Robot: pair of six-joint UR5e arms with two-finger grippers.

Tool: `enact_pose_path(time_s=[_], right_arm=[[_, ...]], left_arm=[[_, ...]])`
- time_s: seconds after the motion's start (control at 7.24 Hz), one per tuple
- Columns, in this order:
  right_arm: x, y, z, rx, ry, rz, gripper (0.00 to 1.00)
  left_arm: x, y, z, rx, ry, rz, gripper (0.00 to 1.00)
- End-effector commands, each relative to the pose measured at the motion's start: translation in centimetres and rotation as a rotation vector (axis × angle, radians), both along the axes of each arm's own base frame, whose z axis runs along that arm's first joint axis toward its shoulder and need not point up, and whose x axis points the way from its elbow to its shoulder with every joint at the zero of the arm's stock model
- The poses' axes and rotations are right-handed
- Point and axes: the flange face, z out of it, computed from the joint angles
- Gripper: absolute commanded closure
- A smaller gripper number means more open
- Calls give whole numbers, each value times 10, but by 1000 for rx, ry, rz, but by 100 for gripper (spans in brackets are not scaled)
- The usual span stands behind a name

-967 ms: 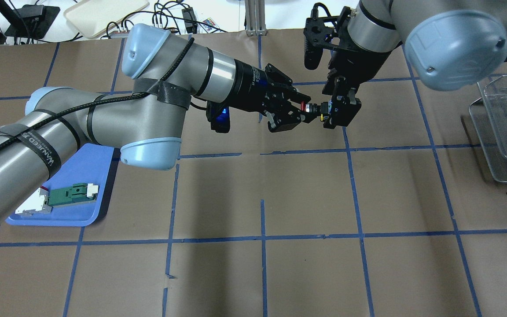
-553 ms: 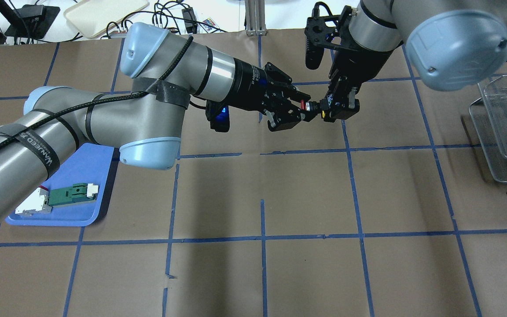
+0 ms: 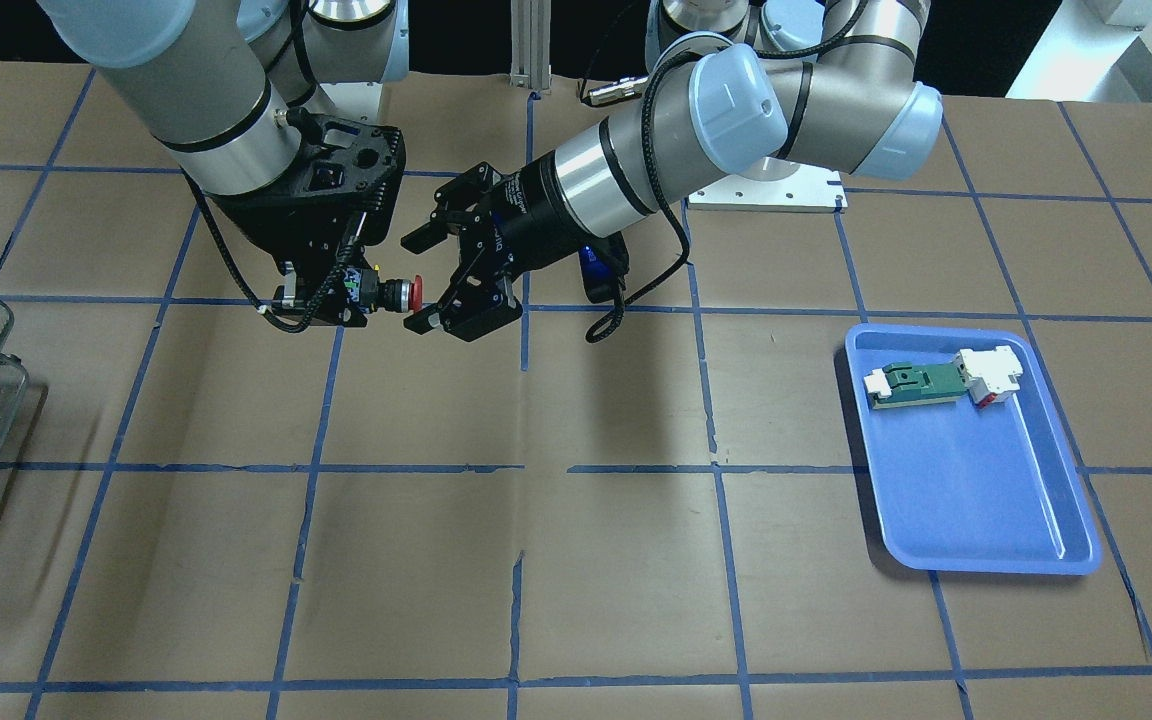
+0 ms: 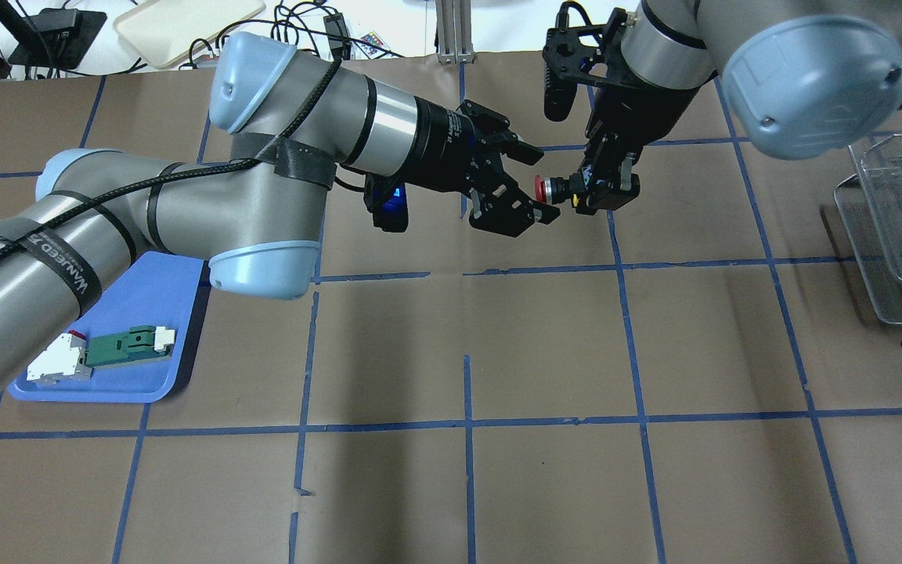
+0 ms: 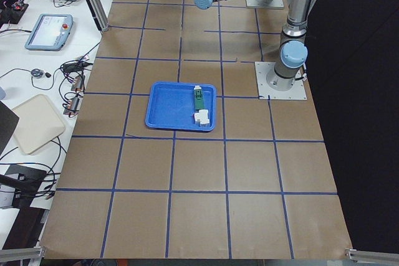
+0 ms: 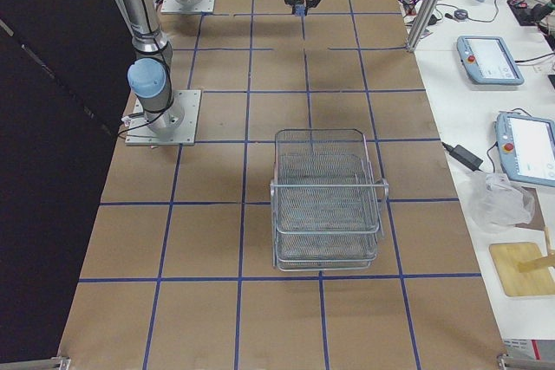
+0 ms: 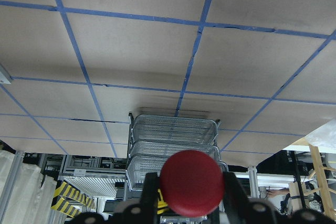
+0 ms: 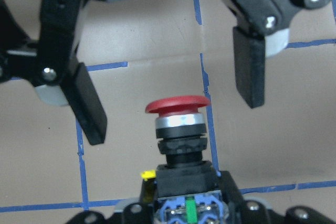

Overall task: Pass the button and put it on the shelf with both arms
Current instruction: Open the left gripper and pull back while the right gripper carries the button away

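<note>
The button (image 4: 543, 189), with its red cap (image 8: 177, 104), hangs in the air over the table's far middle. My right gripper (image 4: 588, 190) is shut on the button's back block; it also shows in the front view (image 3: 361, 290). My left gripper (image 4: 535, 185) is open, its fingers (image 8: 86, 109) spread on either side of the red cap and not touching it. The left wrist view looks straight at the cap (image 7: 191, 182). The wire-mesh shelf (image 4: 901, 227) stands at the table's right edge, far from both grippers.
A blue tray (image 4: 149, 301) at the left holds a green-and-white flat part (image 4: 126, 345) and a white block with a red tip (image 4: 59, 362). The shelf also shows in the right side view (image 6: 325, 205). Blue tape lines cross the brown table.
My left gripper has opened, let go of the button's red cap and drawn back a little. My right gripper stays shut on the button's back and holds it alone.
</note>
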Motion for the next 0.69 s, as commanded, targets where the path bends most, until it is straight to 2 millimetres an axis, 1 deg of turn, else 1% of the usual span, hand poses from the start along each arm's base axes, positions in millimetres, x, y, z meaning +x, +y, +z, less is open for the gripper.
enact_pose_path(time_s=[0.0,0.14,0.28,0.41,0.55], right_arm=[[-19,-11,2,-30,3,3,100],[-53,-21,0,-28,6,-46,100],[-103,-37,-5,-35,4,-107,100],[-162,-46,-7,-55,7,-126,100],[-226,-53,-15,-72,14,-169,100]], left_arm=[[11,-8,1,-17,-12,18,3],[38,-24,-4,-92,-98,44,2],[67,-38,-7,-126,-129,65,2],[109,-56,-17,-209,-212,55,2],[145,-65,-29,-266,-330,-35,2]])
